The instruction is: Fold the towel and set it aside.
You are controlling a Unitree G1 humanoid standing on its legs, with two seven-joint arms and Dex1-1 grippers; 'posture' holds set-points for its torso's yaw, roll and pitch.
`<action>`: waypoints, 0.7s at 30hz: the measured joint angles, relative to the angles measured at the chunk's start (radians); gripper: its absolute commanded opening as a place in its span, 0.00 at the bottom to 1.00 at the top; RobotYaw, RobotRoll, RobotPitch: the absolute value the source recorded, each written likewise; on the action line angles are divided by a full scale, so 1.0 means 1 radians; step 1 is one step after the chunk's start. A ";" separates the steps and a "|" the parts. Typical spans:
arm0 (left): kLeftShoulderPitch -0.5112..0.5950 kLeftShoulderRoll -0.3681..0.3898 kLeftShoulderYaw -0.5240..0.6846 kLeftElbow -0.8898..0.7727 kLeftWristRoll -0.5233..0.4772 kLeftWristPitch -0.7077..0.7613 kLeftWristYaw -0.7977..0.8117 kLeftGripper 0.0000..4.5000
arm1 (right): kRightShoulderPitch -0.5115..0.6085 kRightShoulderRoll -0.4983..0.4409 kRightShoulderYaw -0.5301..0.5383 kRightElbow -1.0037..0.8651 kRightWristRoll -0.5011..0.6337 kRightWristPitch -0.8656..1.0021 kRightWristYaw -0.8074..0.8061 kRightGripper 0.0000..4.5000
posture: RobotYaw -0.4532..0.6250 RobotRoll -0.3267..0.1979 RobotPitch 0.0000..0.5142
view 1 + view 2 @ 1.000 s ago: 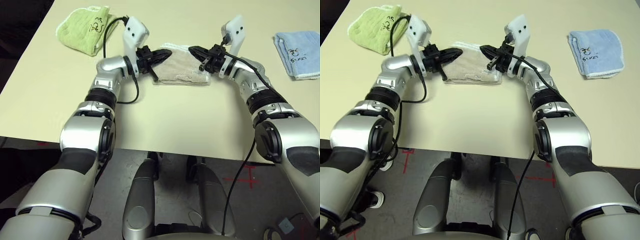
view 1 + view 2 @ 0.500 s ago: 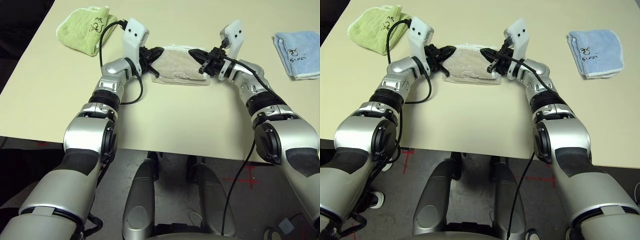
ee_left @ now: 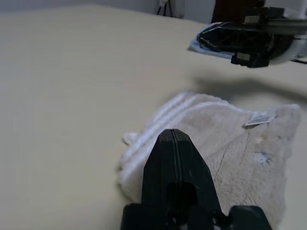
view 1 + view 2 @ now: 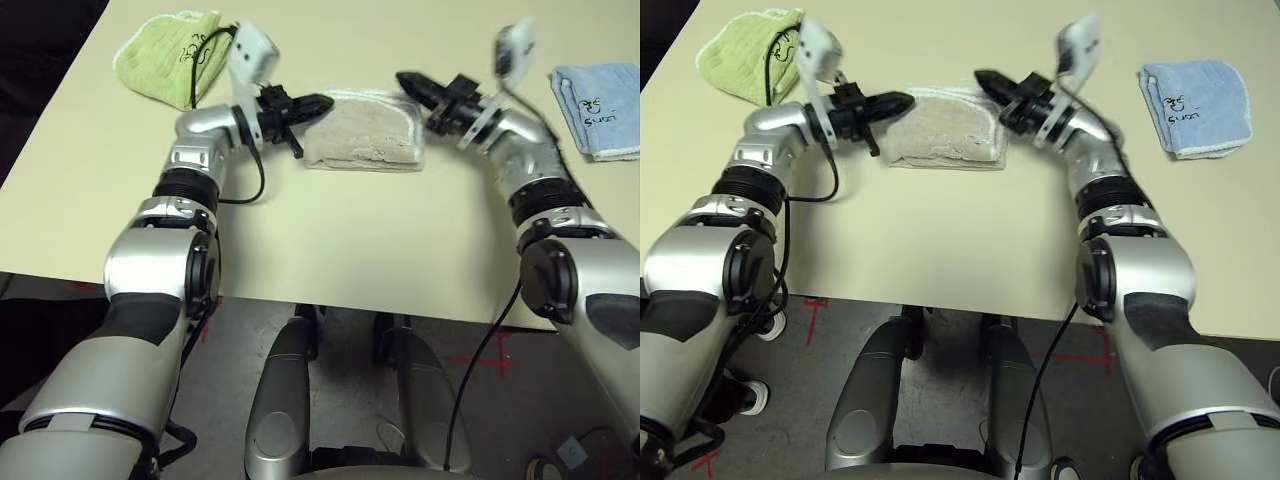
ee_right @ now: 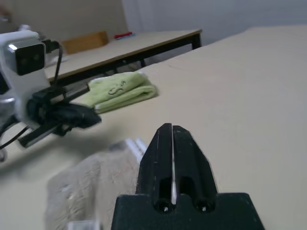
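- The towel (image 4: 362, 135) lies folded on the surface (image 4: 330, 235), between both grippers and held by neither.
- Left gripper (image 4: 318, 102) and right gripper (image 4: 408, 80) hover at its two ends, jaws clenched on nothing.
- Risk: it isn't yet set aside; a one-sided pinch or drag could spill the fold open.
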 measured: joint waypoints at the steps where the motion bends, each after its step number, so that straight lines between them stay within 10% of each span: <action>1: 0.001 0.014 0.005 -0.007 -0.008 0.006 -0.022 0.21 | 0.008 -0.034 0.013 -0.018 -0.002 0.067 0.029 0.30 | 0.53 0.62 0.67; 10: 0.104 0.069 -0.005 -0.114 -0.048 0.024 -0.230 0.98 | 0.050 -0.152 0.077 -0.034 -0.009 0.618 0.026 1.00 | 0.52 0.62 0.68; 21: 0.119 0.070 -0.009 -0.148 -0.063 0.001 -0.300 0.99 | -0.010 -0.196 0.061 -0.012 0.034 1.089 -0.103 1.00 | 0.53 0.62 0.70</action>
